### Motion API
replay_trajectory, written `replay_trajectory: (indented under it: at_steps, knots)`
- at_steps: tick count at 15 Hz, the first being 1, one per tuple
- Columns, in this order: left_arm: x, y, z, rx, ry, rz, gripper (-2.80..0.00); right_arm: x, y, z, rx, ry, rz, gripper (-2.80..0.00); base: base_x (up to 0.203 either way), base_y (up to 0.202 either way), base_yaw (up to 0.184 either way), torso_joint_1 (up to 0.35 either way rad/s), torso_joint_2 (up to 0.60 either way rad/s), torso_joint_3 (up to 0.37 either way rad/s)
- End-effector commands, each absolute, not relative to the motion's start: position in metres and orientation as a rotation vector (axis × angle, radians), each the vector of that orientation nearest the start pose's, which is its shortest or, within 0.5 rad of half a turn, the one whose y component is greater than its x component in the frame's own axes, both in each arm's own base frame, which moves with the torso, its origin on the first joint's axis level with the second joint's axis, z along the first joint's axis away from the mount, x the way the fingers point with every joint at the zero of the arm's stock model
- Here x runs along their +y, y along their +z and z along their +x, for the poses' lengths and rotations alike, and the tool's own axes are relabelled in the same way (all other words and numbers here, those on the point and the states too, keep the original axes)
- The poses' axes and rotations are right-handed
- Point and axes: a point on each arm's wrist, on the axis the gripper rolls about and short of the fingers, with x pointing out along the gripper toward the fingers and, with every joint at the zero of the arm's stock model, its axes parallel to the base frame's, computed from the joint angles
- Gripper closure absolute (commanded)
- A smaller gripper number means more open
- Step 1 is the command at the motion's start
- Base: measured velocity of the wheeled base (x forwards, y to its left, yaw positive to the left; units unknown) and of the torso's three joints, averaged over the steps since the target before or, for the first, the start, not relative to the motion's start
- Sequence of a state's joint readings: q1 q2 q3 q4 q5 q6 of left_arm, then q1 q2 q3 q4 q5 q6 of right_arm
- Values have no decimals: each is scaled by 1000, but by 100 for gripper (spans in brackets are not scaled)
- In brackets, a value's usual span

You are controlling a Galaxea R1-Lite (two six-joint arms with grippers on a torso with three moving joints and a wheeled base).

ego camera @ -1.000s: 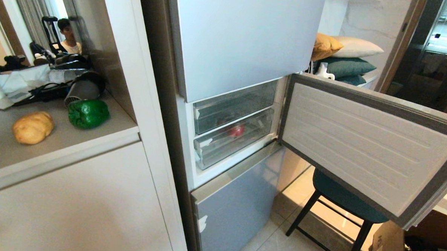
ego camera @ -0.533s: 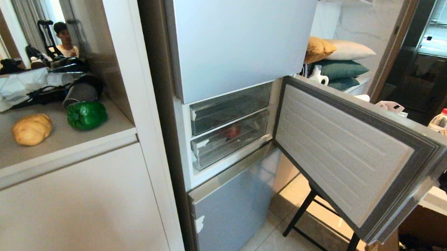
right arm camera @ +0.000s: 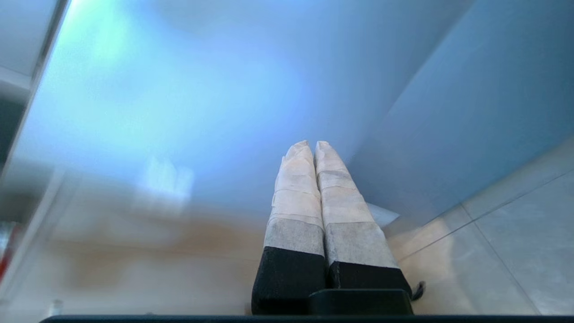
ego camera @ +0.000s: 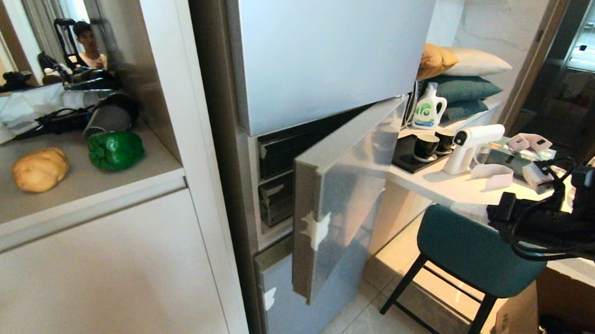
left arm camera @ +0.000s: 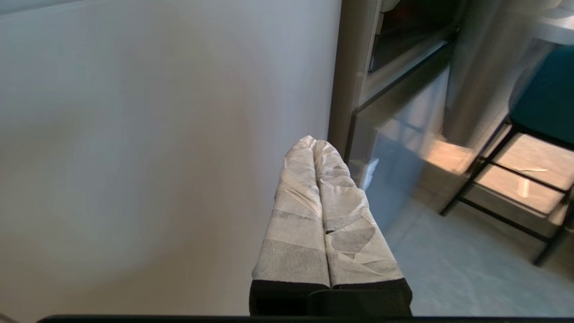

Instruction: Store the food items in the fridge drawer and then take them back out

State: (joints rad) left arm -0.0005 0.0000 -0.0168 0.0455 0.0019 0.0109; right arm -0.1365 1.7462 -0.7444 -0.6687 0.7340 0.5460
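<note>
Both claws clenched, empty; fridge door (ego camera: 339, 189) half shut.
Risk: door blocks the drawer, potato (ego camera: 40, 169) and pepper (ego camera: 116, 150) stranded on counter (ego camera: 75, 187).

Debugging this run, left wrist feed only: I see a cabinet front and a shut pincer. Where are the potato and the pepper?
Observer: Both on the counter left of the fridge. The potato is near the front edge, the pepper behind it, apart.
Operator: Middle fridge door?
Observer: The middle door stands ajar, covering most of the drawers.
Operator: Right pincer?
Observer: The right pincer is shut and empty, pointing at a blue-grey fridge panel.
</note>
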Motion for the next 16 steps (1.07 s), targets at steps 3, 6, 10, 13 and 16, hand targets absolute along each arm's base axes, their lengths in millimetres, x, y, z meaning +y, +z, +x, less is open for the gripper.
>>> replay_trajectory:
  at_steps: [3,6,10,13,16]
  knots:
    - [0,75,-24,31,1,11,0,4,159,300,472,495,634,0,0,0,0,0,0,0]
    - [0,75,-24,31,1,11,0,7,163,293,461,504,622,0,0,0,0,0,0,0]
    - [0,75,-24,30,1,11,0,15,172,265,447,533,607,0,0,0,0,0,0,0]
    - [0,76,-24,28,1,11,0,23,181,213,428,557,586,0,0,0,0,0,0,0]
    - [0,75,-24,31,1,11,0,21,187,144,380,533,510,0,0,0,0,0,0,0]
